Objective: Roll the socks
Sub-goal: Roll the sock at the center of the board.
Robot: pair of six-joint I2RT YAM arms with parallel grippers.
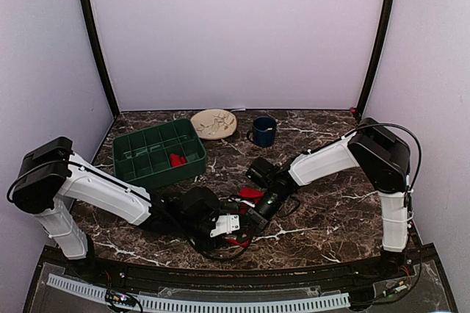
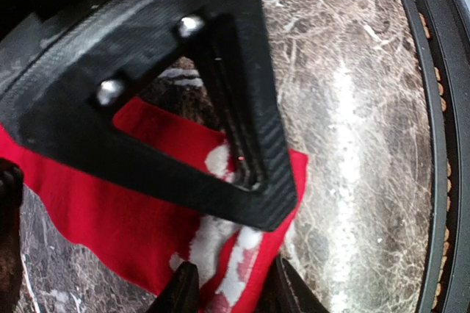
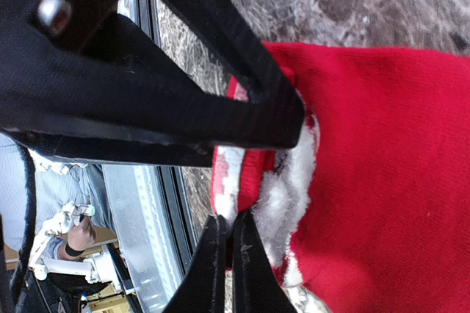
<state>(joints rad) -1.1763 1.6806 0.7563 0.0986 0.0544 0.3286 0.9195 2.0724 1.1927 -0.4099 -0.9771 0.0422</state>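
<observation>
Right claw (image 3: 258,181) clamped on the floppy bright red fabric sock (image 3: 382,166), left claw (image 2: 246,258) over it.

I see the sock lying flat on the dark marble counter (image 1: 330,210), near the front edge between my two arms. My right claw is pinched closed on its fluffy white-trimmed end. My left claw's jaws stand a little apart at a white-patched corner, and I cannot tell whether they grip. Farther back, a small red bundle (image 1: 177,159) sits in one compartment of the green plastic divided tray (image 1: 126,148).
</observation>
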